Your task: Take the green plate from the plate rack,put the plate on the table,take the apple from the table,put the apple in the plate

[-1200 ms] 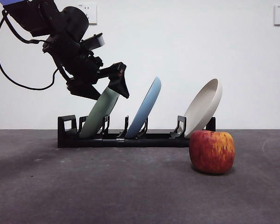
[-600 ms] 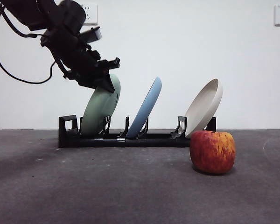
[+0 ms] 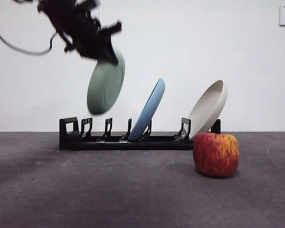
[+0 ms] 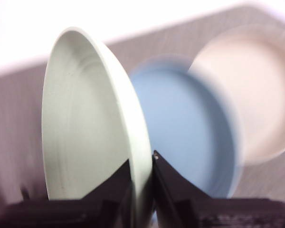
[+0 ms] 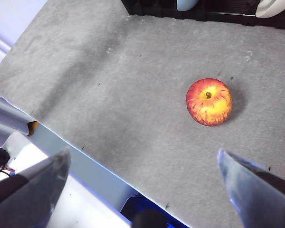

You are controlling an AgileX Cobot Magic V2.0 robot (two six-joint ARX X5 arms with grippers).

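My left gripper [image 3: 109,47] is shut on the rim of the green plate [image 3: 105,84] and holds it tilted in the air above the left end of the black plate rack [image 3: 128,141]. In the left wrist view the jaws pinch the green plate's rim [image 4: 85,137]. The red apple [image 3: 216,154] stands on the dark grey table [image 3: 109,190] in front of the rack's right end. My right gripper [image 5: 142,171] is open, high above the table, with the apple [image 5: 209,101] below it.
A light blue plate [image 3: 148,110] leans in the rack's middle slots and a cream-white plate [image 3: 208,109] leans at its right end. Both show blurred in the left wrist view, blue [image 4: 190,133] and cream [image 4: 251,95]. The table's near edge [image 5: 61,133] shows in the right wrist view.
My left gripper has lifted the green plate up out of its rack slot; it now hangs clear above the rack. The apple and other plates have not moved.
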